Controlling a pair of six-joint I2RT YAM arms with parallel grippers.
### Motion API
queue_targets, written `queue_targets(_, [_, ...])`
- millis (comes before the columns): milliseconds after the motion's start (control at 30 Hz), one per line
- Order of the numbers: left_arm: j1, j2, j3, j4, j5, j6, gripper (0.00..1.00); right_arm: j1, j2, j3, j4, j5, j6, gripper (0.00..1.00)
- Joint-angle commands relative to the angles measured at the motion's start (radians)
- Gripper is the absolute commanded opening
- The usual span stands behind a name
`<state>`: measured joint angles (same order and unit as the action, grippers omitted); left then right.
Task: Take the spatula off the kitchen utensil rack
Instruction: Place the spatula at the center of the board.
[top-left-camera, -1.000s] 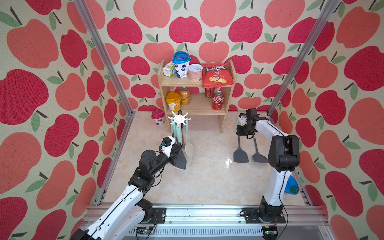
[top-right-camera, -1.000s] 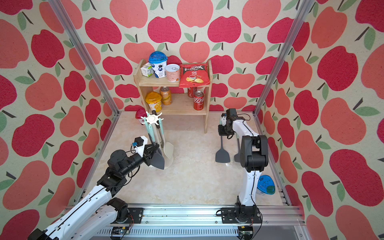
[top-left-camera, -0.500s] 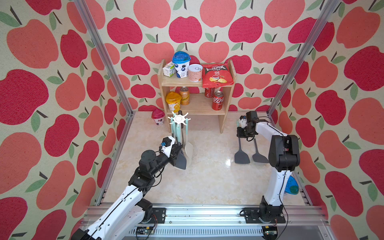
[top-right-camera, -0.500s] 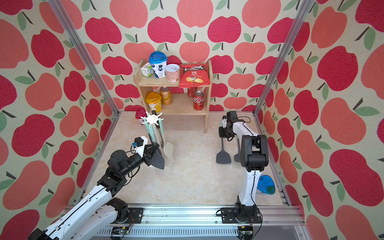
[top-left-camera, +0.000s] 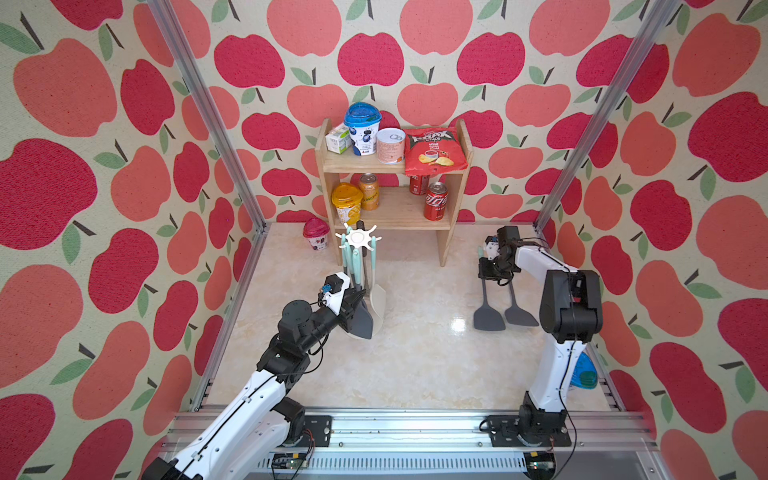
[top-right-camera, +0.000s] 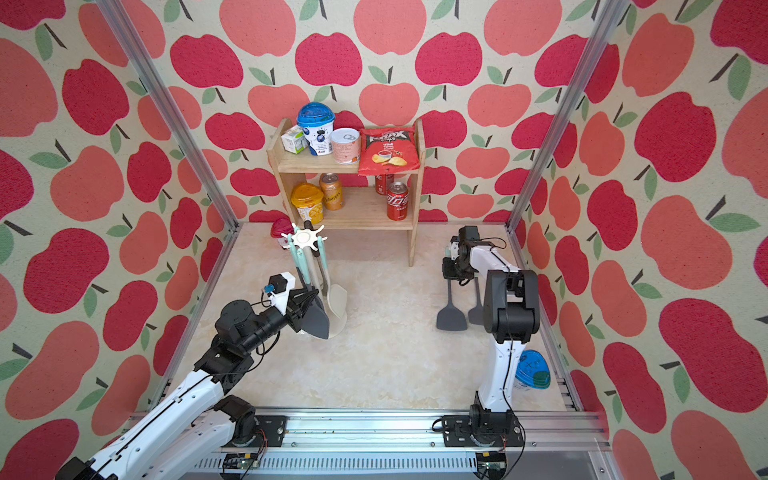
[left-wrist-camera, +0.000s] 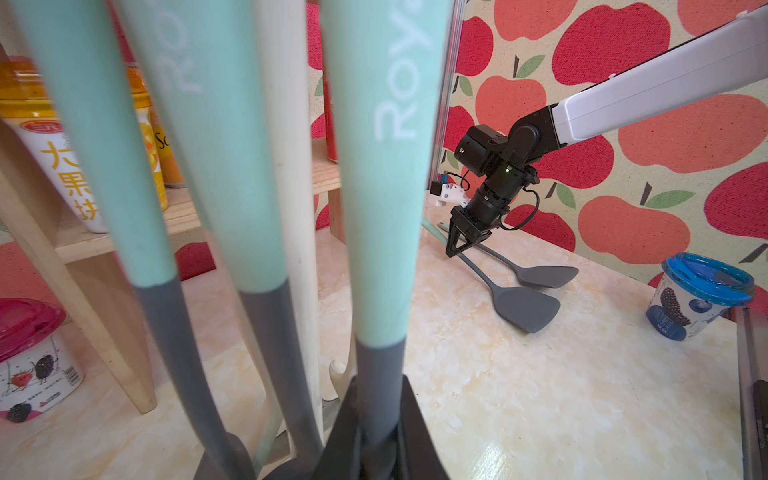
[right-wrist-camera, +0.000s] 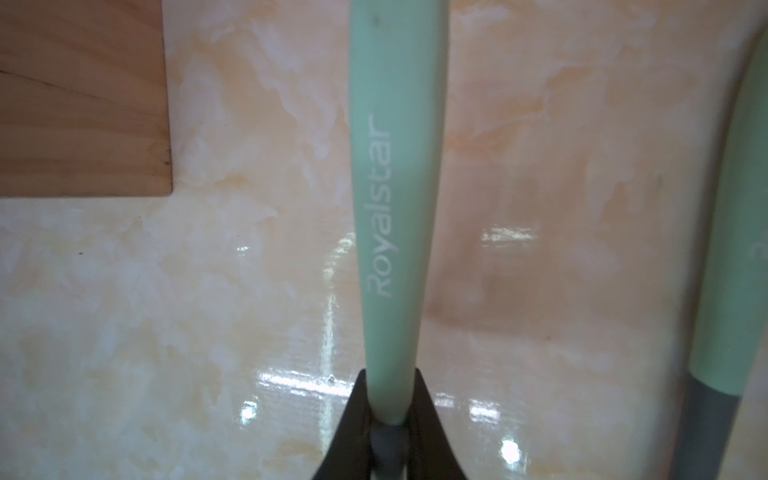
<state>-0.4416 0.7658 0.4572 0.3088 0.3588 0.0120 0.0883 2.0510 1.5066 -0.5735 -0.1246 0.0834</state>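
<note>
Right claw (top-left-camera: 488, 276) around spatula (right-wrist-camera: 395, 208) on marble tabletop (top-left-camera: 415, 357), apple-print walls (top-left-camera: 83, 208).

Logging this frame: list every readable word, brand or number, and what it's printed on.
"Royalstar": mint handle of the spatula held by the right gripper.
"Roy", cut off: mint handle of the hanging utensil in the left gripper.
"大果": yellow cup.
"可口", cut off: red can.
"Schweppes": orange can.
"Krax Chips": chips bag.
Pink can, other cups: too blurred to read.
</note>
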Motion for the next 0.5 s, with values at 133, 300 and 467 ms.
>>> queue_targets(133, [-0.005, -0.002, -0.04, -0.12, 0.012, -0.02, 0.0, -0.04, 0.024, -0.018, -0.051, 0.042, -0.002, 0.02])
queue_targets(300, [-0.005, -0.006, -0.039, -0.124, 0.011, -0.02, 0.0, -0.043, 0.03, -0.019, -0.051, 0.032, 0.005, 0.05])
queue_targets(467, [-0.005, -0.003, -0.039, -0.122, 0.011, -0.021, 0.0, -0.043, 0.052, -0.005, -0.06, 0.018, 0.007, 0.07])
